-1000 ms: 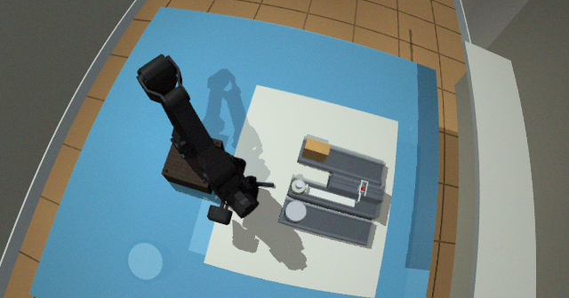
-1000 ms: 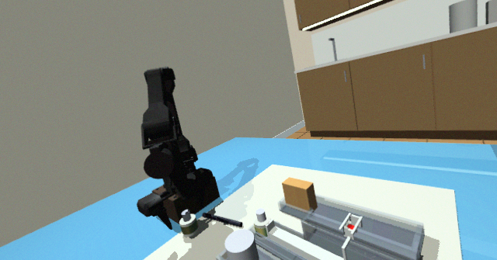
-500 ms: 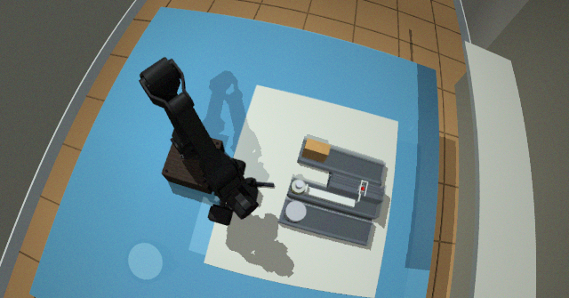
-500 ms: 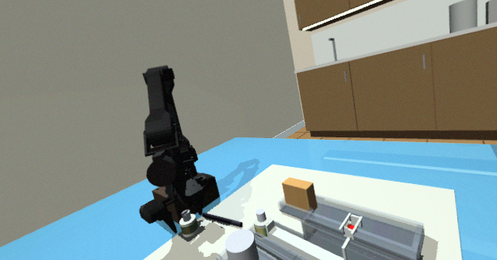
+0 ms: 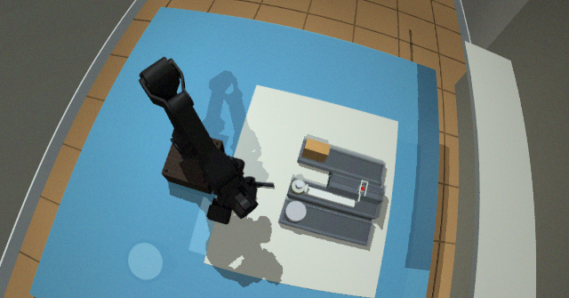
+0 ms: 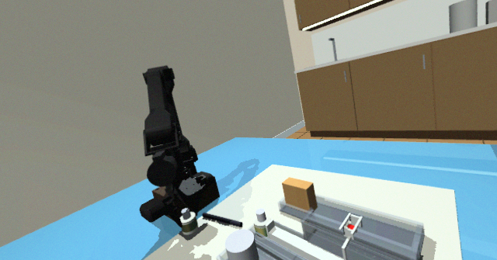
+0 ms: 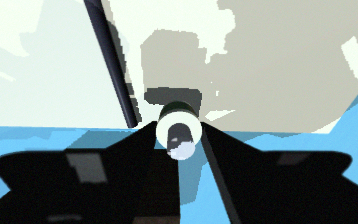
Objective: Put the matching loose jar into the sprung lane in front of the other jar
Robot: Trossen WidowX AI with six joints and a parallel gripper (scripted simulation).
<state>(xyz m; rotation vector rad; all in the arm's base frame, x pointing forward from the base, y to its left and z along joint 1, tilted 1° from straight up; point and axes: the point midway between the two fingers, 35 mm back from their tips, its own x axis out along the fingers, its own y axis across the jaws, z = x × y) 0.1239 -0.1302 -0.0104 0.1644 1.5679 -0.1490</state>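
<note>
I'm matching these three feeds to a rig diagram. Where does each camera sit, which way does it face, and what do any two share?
Top: overhead, looking down on the white mat and grey lanes; the whole arm shows.
Exterior: low at the table's edge, facing the arm and cabinets.
Wrist: on the gripper, looking along its fingers, shut on the loose jar.
Exterior and wrist share that jar and the dark rod.
</note>
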